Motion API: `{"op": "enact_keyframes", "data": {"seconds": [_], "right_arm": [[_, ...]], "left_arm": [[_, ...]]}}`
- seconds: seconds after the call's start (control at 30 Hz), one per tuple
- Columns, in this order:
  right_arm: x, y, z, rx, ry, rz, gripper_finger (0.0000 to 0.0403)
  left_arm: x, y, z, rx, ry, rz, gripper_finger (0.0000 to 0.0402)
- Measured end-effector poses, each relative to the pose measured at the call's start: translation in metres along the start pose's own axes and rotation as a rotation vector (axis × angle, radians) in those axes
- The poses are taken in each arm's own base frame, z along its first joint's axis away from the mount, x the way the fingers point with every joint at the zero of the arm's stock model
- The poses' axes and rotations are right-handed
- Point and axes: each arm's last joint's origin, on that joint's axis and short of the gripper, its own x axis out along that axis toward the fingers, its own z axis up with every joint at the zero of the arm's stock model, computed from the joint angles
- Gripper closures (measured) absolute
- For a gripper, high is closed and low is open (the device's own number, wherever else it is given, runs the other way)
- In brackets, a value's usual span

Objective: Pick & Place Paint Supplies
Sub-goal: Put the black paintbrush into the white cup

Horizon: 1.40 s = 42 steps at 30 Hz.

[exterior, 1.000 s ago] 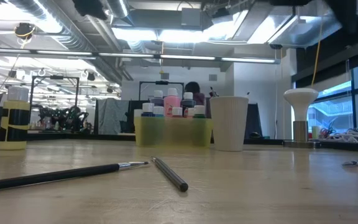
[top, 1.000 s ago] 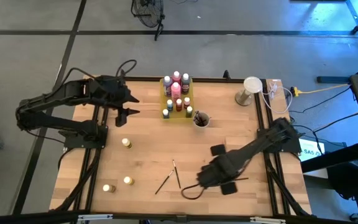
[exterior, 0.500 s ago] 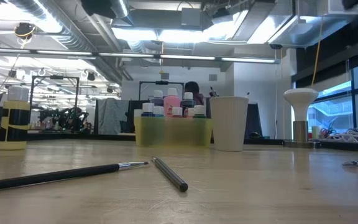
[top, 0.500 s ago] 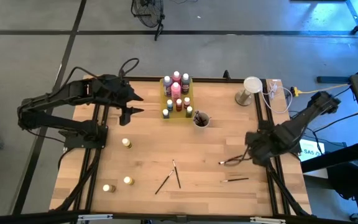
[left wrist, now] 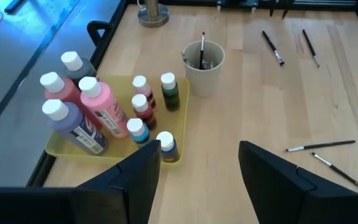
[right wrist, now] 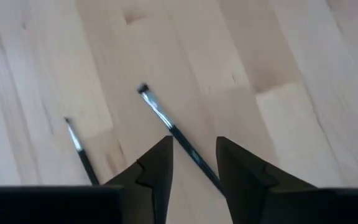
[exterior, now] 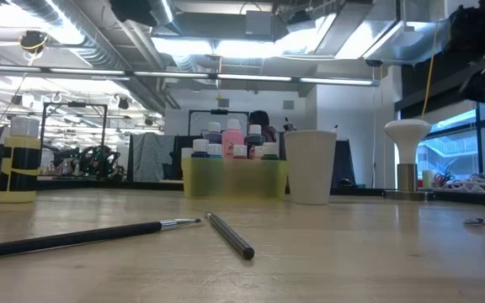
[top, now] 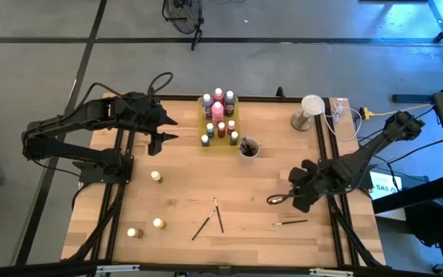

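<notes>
Light wood plank tabletop (top: 183, 185) sitting in a black frame on grey concrete floor (top: 37, 61), dark lines running across the floor. Floor fan (top: 181, 14) standing beyond the far edge. White mushroom-shaped lamp (top: 311, 108) standing at the far right corner, white cable bundle (top: 343, 115) lying just beside it, yellow cable (top: 406, 110) trailing off right. Low view looking into an open workshop: exposed ducts and pipes (exterior: 99, 38) running overhead, strip lights (exterior: 200, 46) glowing, windows (exterior: 445, 143) showing daylight on the right. Dark-framed board (exterior: 217, 126) standing behind, a person's head (exterior: 262, 122) showing past it. Racks and equipment (exterior: 82, 156) crowding the left background.
</notes>
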Motion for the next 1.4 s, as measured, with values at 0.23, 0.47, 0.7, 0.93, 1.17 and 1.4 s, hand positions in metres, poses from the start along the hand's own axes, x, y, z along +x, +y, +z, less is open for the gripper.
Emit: {"op": "enact_keyframes", "data": {"seconds": [0.23, 0.47, 0.7, 0.93, 1.17, 1.4], "right_arm": [[0.003, 0.008, 0.014, -0.104, -0.108, 0.085, 0.0279], [-0.001, 0.019, 0.025, -0.381, -0.269, 0.133, 0.0279], [0.013, 0.023, 0.022, -0.524, -0.181, 0.123, 0.0279], [0.042, 0.030, 0.018, -0.567, -0.048, 0.075, 0.0279], [0.068, 0.028, 0.021, -0.575, 0.044, 0.011, 0.0279], [0.083, 0.031, 0.028, -0.570, 0.074, 0.104, 0.0279]], "left_arm": [[0.003, 0.000, 0.000, -0.029, 0.009, -0.006, 0.0189], [0.013, 0.000, 0.002, -0.096, 0.042, -0.007, 0.0189], [0.034, 0.001, 0.006, -0.155, 0.082, -0.006, 0.0190], [0.055, 0.002, 0.020, -0.129, 0.005, -0.007, 0.0190], [0.080, -0.003, 0.027, -0.100, -0.007, -0.026, 0.0190], [0.109, -0.008, 0.034, -0.033, -0.033, -0.042, 0.0190]]}}
